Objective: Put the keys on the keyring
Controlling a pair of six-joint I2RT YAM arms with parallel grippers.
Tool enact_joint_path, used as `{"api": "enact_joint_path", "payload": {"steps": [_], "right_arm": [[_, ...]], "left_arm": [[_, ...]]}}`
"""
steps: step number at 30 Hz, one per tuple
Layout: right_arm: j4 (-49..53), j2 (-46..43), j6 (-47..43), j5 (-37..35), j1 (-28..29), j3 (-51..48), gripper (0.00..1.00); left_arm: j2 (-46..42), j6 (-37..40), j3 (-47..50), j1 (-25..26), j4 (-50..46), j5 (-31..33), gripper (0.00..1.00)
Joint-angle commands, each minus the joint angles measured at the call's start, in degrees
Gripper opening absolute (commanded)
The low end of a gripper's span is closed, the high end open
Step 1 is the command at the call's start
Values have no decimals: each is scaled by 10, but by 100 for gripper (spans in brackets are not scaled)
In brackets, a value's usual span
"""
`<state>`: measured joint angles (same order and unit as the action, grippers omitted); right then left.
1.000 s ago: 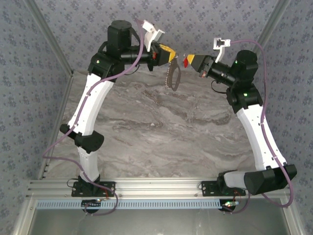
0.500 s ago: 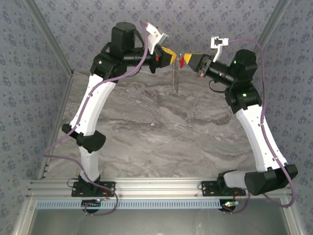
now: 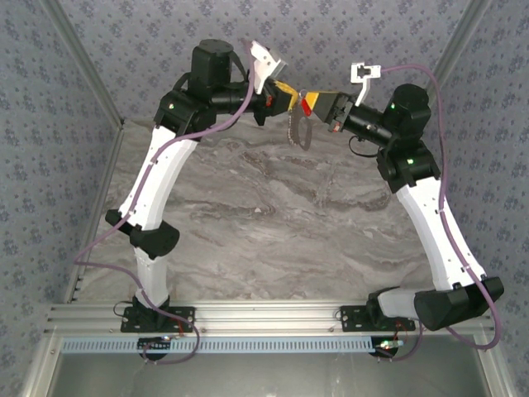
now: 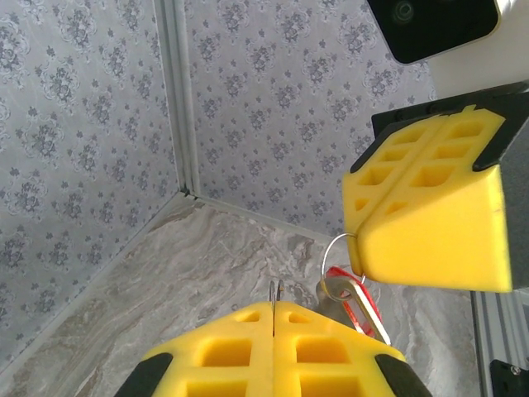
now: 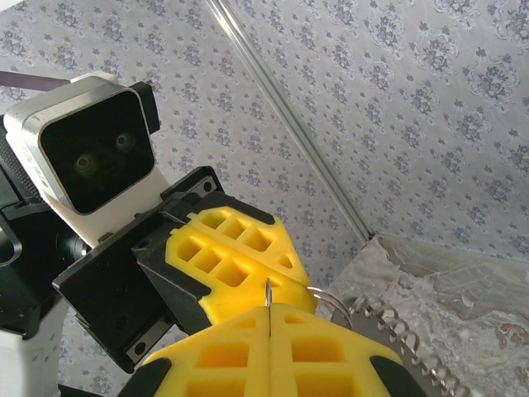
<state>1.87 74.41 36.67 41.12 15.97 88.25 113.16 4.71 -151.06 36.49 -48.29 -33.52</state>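
Both arms reach up high over the 12 o'clock end of the table (image 3: 273,223). Their yellow tips almost touch.

The left gripper (image 3: 288,93) is squeezed tight on the top of the keyring (image 3: 299,132). The grey keyring hangs down from it, toward 6 o'clock, above the table.

The right gripper (image 3: 318,104) is squeezed tight too. The little red key (image 3: 307,106) sits at its tip, at 9 o'clock from it, right by the top of the keyring. I cannot tell if the key is on the keyring.

The red key (image 4: 355,299) is partly hidden behind the right gripper.
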Motion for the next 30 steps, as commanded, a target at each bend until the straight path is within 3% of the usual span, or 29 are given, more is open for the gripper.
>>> {"api": "enact_joint_path", "payload": {"steps": [1,30], "right_arm": [[-12,4,-1,-8,4,19,0],[27,12,-25,-23,-7,-4,0]], "left_arm": [[-14,11,-20,5,5,3,0],[-39,15,-20,8,19,8,0]]}}
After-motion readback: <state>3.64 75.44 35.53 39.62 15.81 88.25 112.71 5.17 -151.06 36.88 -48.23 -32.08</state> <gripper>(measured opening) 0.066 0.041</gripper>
